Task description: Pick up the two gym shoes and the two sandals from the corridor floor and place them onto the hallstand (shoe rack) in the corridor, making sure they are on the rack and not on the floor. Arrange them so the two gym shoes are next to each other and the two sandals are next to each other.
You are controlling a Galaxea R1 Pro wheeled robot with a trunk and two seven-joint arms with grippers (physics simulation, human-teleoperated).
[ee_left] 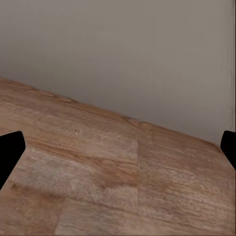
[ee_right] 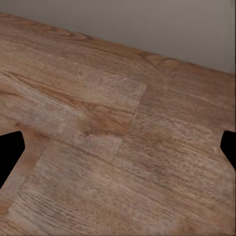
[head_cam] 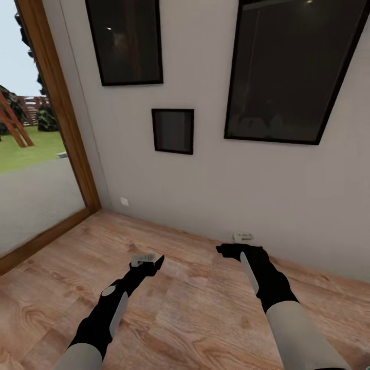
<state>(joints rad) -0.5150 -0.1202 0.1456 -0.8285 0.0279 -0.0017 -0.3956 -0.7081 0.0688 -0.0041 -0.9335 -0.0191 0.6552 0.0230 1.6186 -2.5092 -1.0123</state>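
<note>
Here, both arms are seen stretched forward over the corridor floor (head_cam: 205, 318), a light brown plank surface with clear grain and knots that runs up to a pale wall (head_cam: 216, 185). The left gripper (head_cam: 149, 262) is held low above the planks, and in the left wrist view its two dark fingertips (ee_left: 10, 152) are found at opposite edges of the picture, so the jaws are spread wide with nothing between them. The right gripper (head_cam: 234, 250) is held nearer the wall, and its fingertips (ee_right: 10, 155) are likewise set far apart around bare wood. Three dark framed pictures (head_cam: 288, 72) are hung on the wall, and a wood-framed glass door (head_cam: 56, 118) is set at the left, with grass and a paved path beyond it.
</note>
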